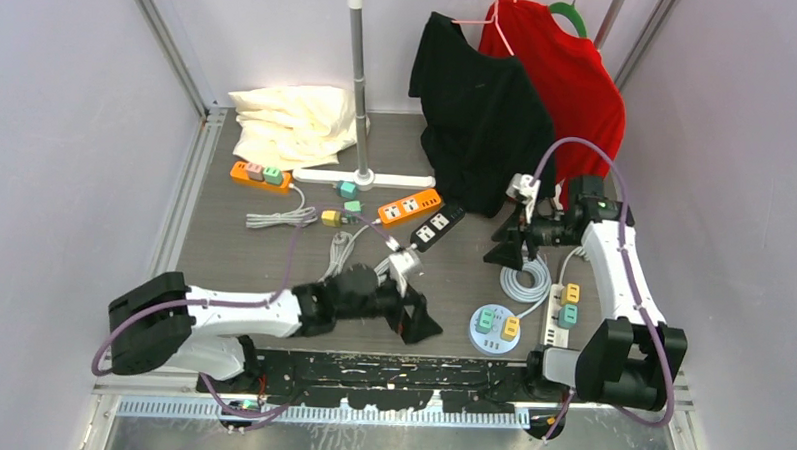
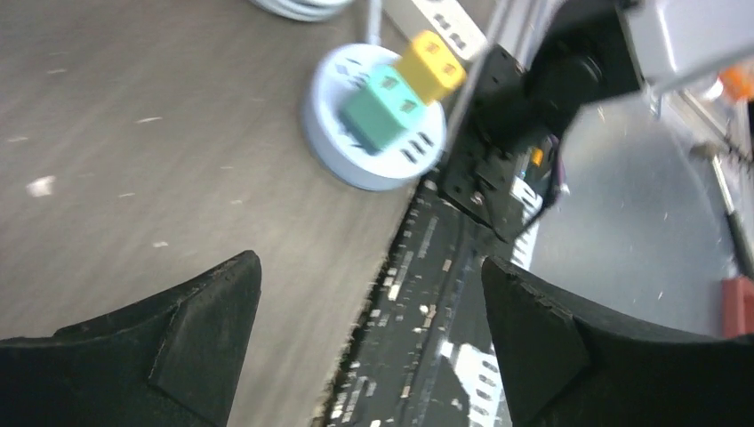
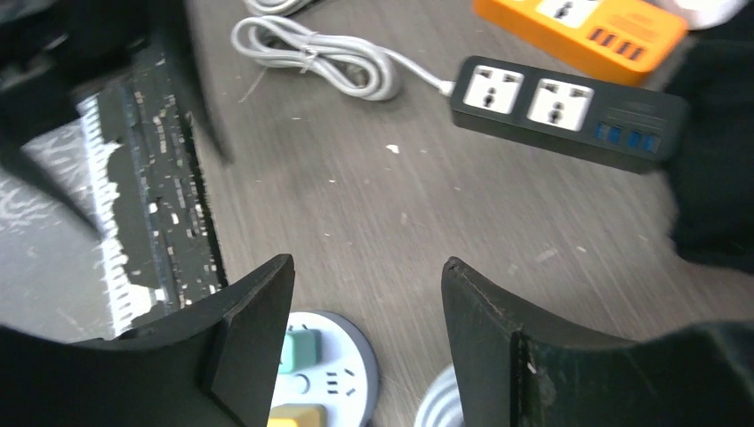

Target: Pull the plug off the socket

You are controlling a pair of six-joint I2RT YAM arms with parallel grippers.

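A round white socket (image 1: 495, 328) lies at the near middle-right of the table with a green plug (image 1: 484, 320) and a yellow plug (image 1: 510, 327) in it. It also shows in the left wrist view (image 2: 351, 142) with the green plug (image 2: 381, 108) and yellow plug (image 2: 429, 64), and partly in the right wrist view (image 3: 333, 369). My left gripper (image 1: 421, 324) is open and empty, low over the table just left of the socket. My right gripper (image 1: 506, 251) is open and empty, raised above and behind the socket.
A white strip (image 1: 562, 309) with a yellow and a green plug lies right of the round socket, by a coiled grey cable (image 1: 526, 281). A black strip (image 1: 436, 226), orange strips (image 1: 409, 205) (image 1: 261, 175), loose cables, a pillow (image 1: 290, 121) and hanging shirts (image 1: 509, 99) stand farther back.
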